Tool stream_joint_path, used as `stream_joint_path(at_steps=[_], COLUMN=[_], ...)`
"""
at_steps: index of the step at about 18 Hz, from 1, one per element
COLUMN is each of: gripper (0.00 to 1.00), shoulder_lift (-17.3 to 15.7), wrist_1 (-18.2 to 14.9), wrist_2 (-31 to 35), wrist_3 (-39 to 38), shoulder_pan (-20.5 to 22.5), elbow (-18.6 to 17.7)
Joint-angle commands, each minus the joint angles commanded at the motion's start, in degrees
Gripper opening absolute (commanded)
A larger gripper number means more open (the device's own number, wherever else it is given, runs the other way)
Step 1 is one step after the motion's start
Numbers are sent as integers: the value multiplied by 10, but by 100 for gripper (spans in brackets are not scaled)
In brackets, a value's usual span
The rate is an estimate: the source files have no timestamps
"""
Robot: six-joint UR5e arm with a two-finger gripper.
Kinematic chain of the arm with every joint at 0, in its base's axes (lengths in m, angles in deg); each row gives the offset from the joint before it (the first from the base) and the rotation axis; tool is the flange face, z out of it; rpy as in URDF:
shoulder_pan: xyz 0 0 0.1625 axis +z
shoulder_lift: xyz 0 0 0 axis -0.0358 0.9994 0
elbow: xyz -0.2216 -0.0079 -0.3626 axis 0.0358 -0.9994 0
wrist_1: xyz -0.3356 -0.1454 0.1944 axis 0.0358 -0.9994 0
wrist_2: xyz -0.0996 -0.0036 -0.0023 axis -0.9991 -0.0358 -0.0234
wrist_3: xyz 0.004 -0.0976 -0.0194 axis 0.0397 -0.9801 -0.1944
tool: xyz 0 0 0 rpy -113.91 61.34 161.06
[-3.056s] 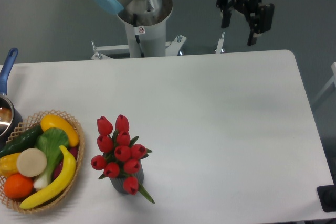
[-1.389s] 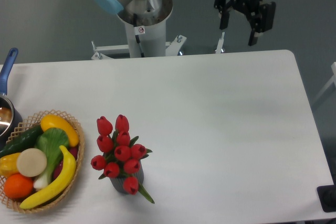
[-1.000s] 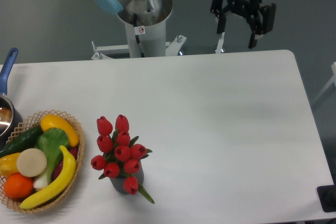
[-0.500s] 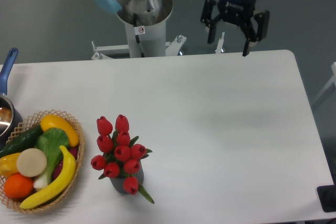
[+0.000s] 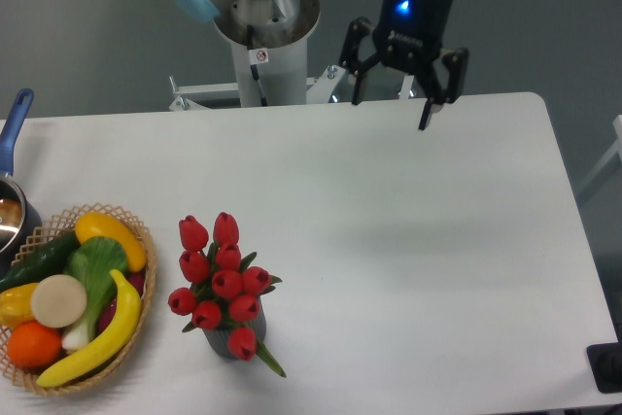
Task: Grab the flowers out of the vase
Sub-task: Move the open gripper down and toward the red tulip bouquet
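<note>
Tool: the black two-finger tool [image 5: 390, 114] hangs above the far edge of the white bench [image 5: 408, 230], fingers spread wide apart, nothing between them.
Flowers: the bunch of red tulip buds with green leaves [image 5: 220, 282] stands in the small dark grey ribbed vase [image 5: 225, 341], well apart from the tool, toward the near edge of the bench and off to the camera's left of it.
Vase: upright, mostly hidden under the buds; only a sliver of its wall shows.
Neighbours of the vase: a woven wicker basket of colourful fruit and vegetables [image 5: 70, 291] sits just to the camera's left of it; a blue-handled pot [image 5: 12, 191] lies beyond the basket at the bench edge.
Step in hand: the approach, by my reading; no contact yet.
How to do it well: come in over the vase from above, keep the fingers spread, and close low on the gathered stems and leaves rather than on the loose outer buds.
Watch for: the bunch is wider than the vase, so a finger may snag a bud; lift straight up, or the vase may tip or come along.
</note>
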Motion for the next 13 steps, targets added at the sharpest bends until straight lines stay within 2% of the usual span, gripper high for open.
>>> stream_joint_path(at_steps=[6, 10, 13], gripper=[100, 100, 100], shoulder_lift=[38, 43, 46], wrist_1=[87, 99, 114], wrist_2=[1, -3, -39], wrist_3=[-81, -119, -129], shoulder_pan=[-50, -61, -62], elbow=[-1, 0, -3])
